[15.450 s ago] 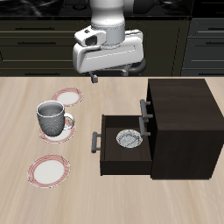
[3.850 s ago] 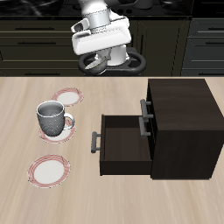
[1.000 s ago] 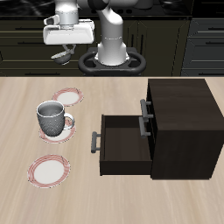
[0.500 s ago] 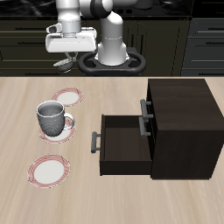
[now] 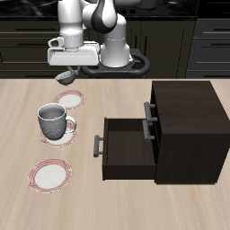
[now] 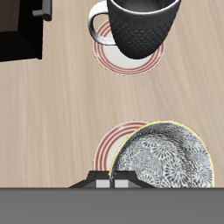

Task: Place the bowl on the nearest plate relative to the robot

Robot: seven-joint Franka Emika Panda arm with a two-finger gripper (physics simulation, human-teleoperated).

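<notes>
My gripper [image 5: 66,74] is shut on the rim of the bowl [image 5: 66,78], a small white bowl with a grey-blue speckled inside, and holds it in the air above the plate [image 5: 69,98] that lies nearest the robot's base. In the wrist view the bowl [image 6: 166,157] hangs tilted from the gripper [image 6: 117,178] and covers part of that red-rimmed plate [image 6: 114,143] below it. A second, like plate [image 5: 51,174] lies near the table's front edge.
A grey mug [image 5: 53,118] stands on a third red-rimmed plate [image 5: 61,135] between the two plates; in the wrist view the mug [image 6: 143,26] hides part of that third plate. A dark cabinet [image 5: 184,126] with an open, empty drawer [image 5: 124,144] stands beside them.
The gripper has come down and toward the table with the bowl, and now hangs over the plate nearest the robot's base. The drawer no longer holds the bowl.
</notes>
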